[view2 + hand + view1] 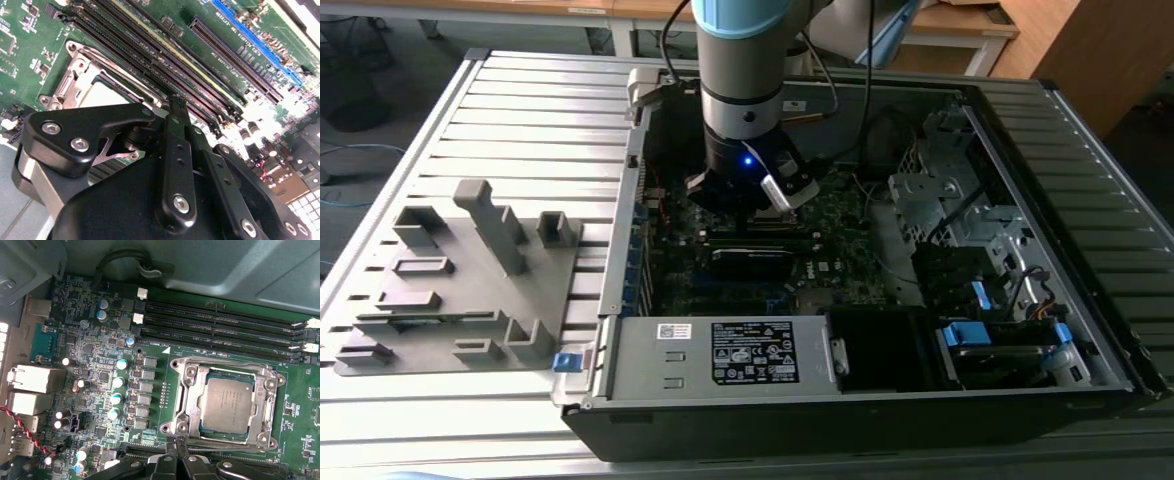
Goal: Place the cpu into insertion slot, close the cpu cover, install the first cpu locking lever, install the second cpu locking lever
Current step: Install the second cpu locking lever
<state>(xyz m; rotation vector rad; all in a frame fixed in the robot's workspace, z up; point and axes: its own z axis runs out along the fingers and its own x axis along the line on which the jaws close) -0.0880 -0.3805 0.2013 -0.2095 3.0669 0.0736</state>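
1. In the exterior view, the arm reaches down into an open computer case [881, 300], with the gripper [750, 205] low over the motherboard [841, 215]. A grey plastic fixture [454, 290] lies on the table, at the exterior view's left.
2. In the first wrist view, the cpu [227, 405] sits in its socket with the cpu cover [225, 405] down around it. The fingertips [176, 447], pressed together with nothing between them, stand at the socket's edge.
3. In the second wrist view, the black fingers [176, 130] look closed just beside the socket; contact is unclear.

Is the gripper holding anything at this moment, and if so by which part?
Nothing is held. The gripper is closed on itself just beside the edge of the cpu cover, which lies shut over the cpu.
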